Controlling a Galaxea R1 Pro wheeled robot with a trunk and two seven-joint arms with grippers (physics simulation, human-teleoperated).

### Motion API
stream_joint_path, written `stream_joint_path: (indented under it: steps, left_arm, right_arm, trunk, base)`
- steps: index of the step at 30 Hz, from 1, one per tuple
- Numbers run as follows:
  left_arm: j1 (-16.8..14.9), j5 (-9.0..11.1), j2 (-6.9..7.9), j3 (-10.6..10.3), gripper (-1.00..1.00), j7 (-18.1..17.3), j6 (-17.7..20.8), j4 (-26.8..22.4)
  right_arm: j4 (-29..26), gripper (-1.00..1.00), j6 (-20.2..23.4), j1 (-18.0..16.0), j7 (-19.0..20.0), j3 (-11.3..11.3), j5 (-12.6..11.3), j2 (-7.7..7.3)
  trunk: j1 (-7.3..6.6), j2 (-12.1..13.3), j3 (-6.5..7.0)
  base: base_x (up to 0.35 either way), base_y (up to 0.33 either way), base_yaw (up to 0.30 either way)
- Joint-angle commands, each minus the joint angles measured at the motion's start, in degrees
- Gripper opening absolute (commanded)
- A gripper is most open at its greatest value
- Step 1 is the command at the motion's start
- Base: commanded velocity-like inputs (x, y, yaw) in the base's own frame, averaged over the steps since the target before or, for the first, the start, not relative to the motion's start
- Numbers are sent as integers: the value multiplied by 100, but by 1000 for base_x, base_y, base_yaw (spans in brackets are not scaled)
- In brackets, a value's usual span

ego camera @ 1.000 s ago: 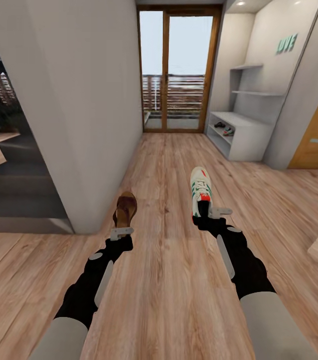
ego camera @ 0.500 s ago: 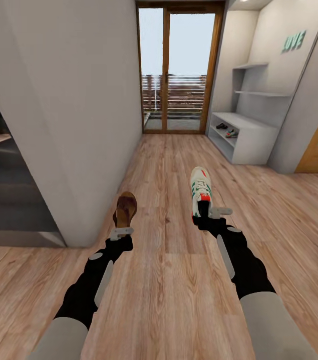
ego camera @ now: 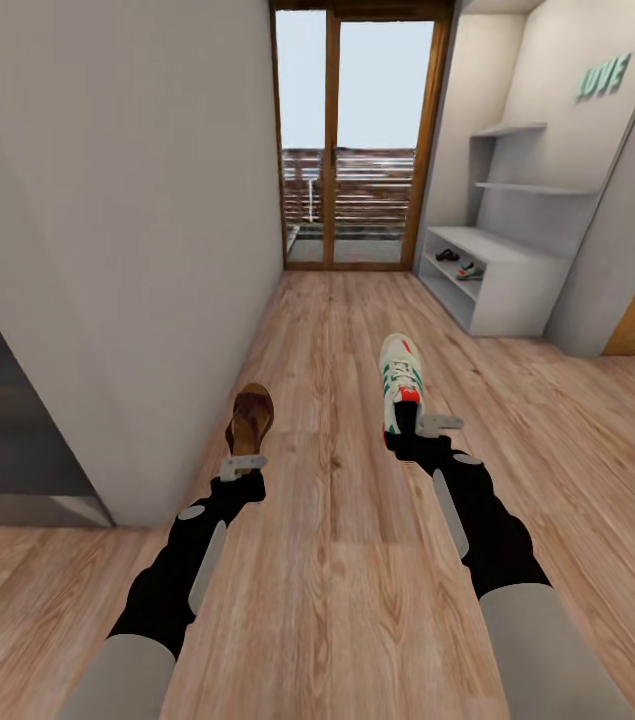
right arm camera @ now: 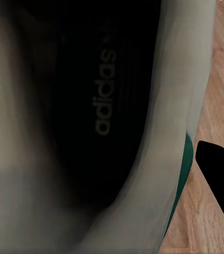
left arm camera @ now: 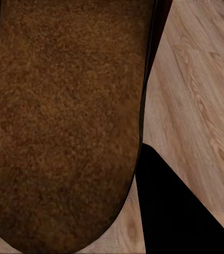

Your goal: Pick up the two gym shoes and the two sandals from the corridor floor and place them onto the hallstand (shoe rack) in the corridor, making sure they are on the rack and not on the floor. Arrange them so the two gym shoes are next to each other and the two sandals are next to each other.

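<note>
Corridor floor (ego camera: 357, 560) ahead — hallstand (ego camera: 502, 290) shelf holds a gym shoe (ego camera: 471, 271) and sandal (ego camera: 447, 255).

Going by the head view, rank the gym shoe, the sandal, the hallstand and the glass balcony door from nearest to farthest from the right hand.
1. Gym shoe: held in the right hand itself.
2. Sandal: across on the robot's left, held in the left hand.
3. Hallstand: ahead, against the right wall.
4. Glass balcony door: at the corridor's far end, beyond the hallstand.
</note>
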Motion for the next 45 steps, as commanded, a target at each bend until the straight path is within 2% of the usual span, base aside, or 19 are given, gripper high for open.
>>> stream_joint_path:
  steps: [1,45]
  left_arm:
    - [-2,6,-2,8,-100,-23,36,-10]
    - [-2,6,-2,8,-100,-25,36,-10]
  right_arm:
    - [-8,-100,30,-4,9,-15,-3,5]
    - [-8,-100,30,-1,9,-12,0,5]
  trunk:
    - [2,-2,-5]
    - [2,-2,-5]
  base:
    - [347,0,0]
    - [347,0,0]
